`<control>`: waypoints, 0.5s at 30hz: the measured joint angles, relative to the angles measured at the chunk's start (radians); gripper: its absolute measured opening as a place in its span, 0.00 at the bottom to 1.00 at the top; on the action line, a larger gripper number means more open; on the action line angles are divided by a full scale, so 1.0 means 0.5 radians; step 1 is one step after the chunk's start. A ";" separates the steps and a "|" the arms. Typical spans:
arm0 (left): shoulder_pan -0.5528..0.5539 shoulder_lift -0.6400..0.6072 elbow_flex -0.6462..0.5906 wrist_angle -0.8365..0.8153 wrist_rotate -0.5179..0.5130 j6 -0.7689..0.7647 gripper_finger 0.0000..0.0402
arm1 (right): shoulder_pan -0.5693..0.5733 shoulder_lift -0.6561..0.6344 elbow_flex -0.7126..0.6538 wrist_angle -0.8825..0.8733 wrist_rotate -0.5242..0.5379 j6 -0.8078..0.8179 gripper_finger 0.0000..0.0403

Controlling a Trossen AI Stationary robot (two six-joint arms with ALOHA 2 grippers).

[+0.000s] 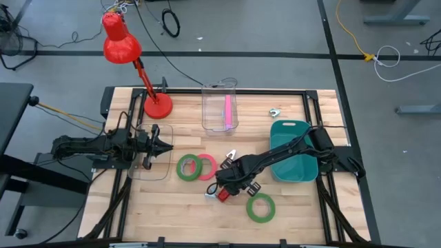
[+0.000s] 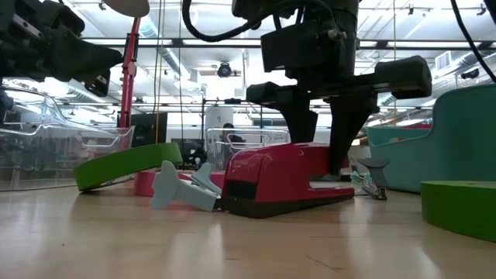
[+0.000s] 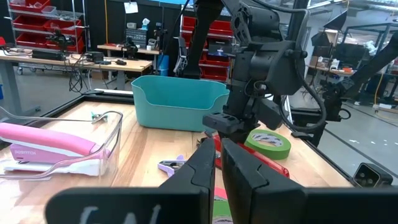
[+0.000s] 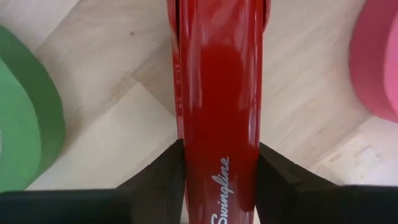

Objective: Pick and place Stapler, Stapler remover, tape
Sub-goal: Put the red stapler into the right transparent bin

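Note:
A red stapler [image 1: 222, 195] lies on the wooden table, front centre; my right gripper [image 1: 224, 189] stands over it, shut on it. One green tape ring [image 1: 260, 207] lies flat beside it. Another green ring [image 1: 187, 167] leans on the pink-red ring [image 1: 206, 165] to the left. A pale staple remover [image 1: 231, 158] lies just behind the stapler, and also shows in the low view [image 2: 182, 190]. My left gripper [image 1: 167, 146] is shut and empty at the left, held above the table. My right gripper pinches the red stapler's two long sides [image 4: 186, 168] between its two fingers [image 4: 280, 177], toward its front end. The fingers come from above, pointing down, and lie across the stapler. The stapler [image 2: 287, 182] rests with its base on the table.
A clear bin [image 1: 220, 107] holding a pink stapler stands at the back centre. A teal bin [image 1: 293, 162] stands at the right, under my right arm. A clear tray [image 1: 148, 165] lies below my left gripper. A red desk lamp [image 1: 157, 105] stands at the back left.

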 joint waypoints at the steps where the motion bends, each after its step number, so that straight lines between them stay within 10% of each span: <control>1: 0.000 0.000 0.000 0.000 0.000 0.000 0.07 | 0.000 -0.015 -0.001 -0.001 0.000 0.001 0.35; 15: 0.000 0.000 0.000 0.000 0.000 0.001 0.07 | -0.078 -0.399 0.180 -0.133 0.256 -0.162 0.33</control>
